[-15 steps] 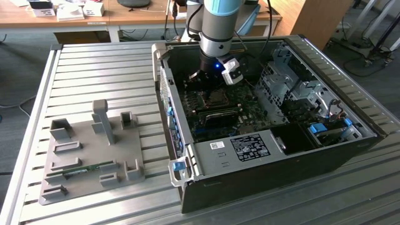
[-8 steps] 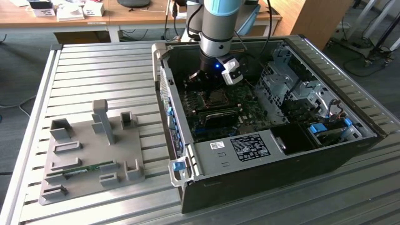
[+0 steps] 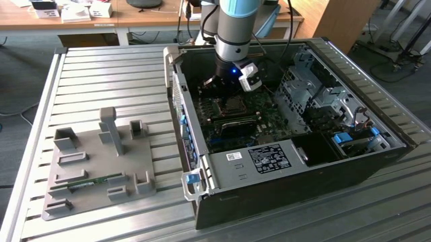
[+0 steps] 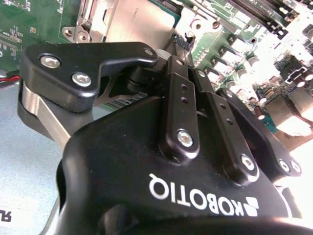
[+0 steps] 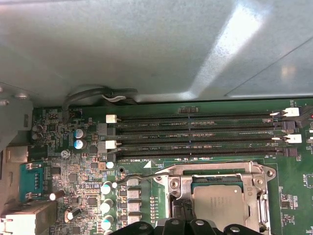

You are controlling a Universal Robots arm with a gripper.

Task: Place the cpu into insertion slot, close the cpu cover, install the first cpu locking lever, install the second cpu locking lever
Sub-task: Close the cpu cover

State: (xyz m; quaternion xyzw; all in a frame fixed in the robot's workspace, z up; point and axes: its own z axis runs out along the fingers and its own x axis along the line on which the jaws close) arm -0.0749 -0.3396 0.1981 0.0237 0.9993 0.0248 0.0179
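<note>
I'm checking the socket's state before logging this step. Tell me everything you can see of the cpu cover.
The cpu cover is a thin square frame of silvery metal, like stamped steel, with a large square opening. In the first wrist view it appears to lie flat over the socket on the green board, beside the long memory slots. The pale face of the cpu shows through its opening. The hand hovers close to one edge. Whether they touch cannot be told.
</note>
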